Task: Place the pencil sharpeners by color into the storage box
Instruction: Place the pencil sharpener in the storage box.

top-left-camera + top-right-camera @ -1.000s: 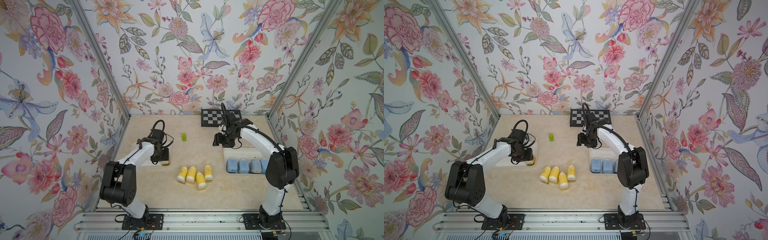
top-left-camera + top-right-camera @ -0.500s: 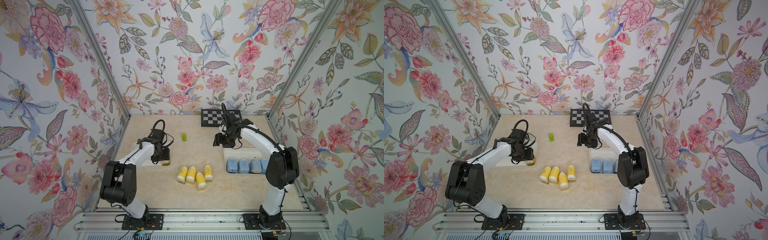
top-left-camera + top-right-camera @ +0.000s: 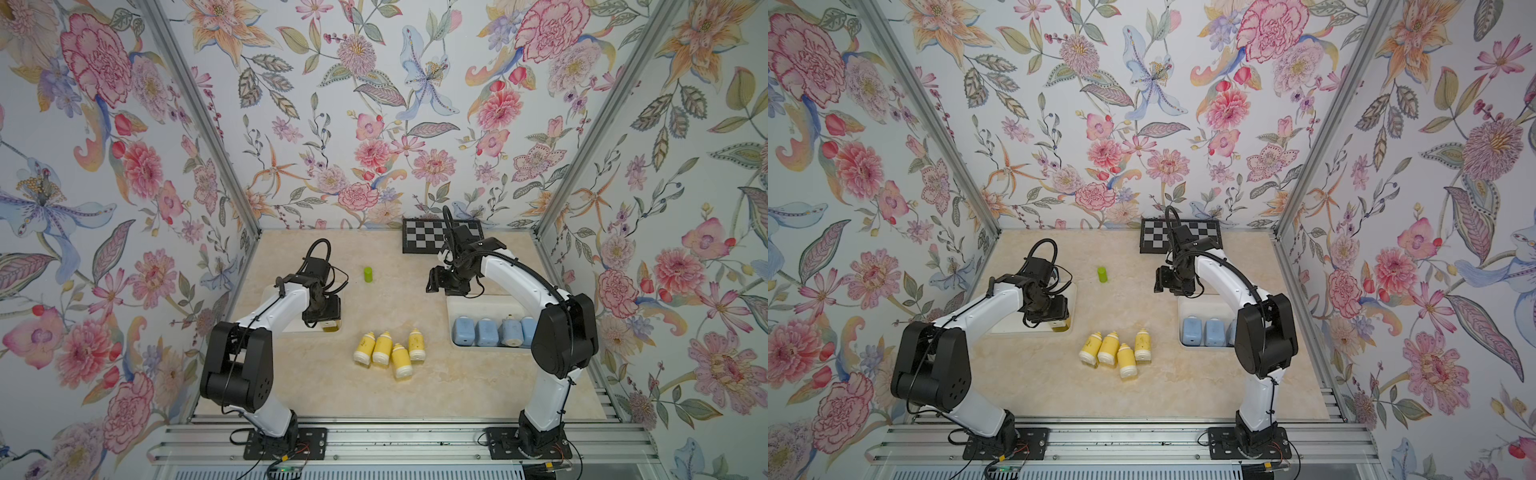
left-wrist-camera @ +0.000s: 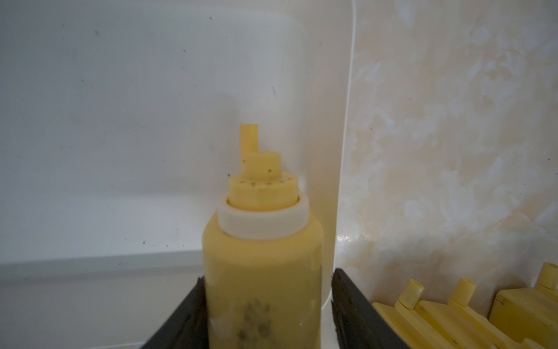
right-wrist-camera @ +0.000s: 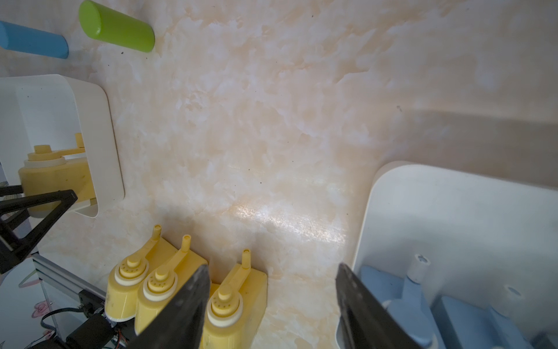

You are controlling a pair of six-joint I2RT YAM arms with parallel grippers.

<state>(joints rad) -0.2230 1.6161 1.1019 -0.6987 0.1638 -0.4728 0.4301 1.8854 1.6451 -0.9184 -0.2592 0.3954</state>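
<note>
Both top views look steeply down from high above front edge, covering whole tabletop (image 3: 457,374). Left wrist cam is v. close, looking into the white box (image 4: 120,90). Right wrist cam faces tabletop centre, sharing the yellow sharpeners (image 5: 157,290) w/ top views.

We find bare counter (image 3: 399,303) open between the left box (image 3: 299,331) and the right box (image 3: 473,303). Near the middle, four yellow sharpeners (image 3: 382,349) lie clustered and block the way. Farther back, a green cylinder (image 3: 368,274) stands alone, left of centre.
</note>
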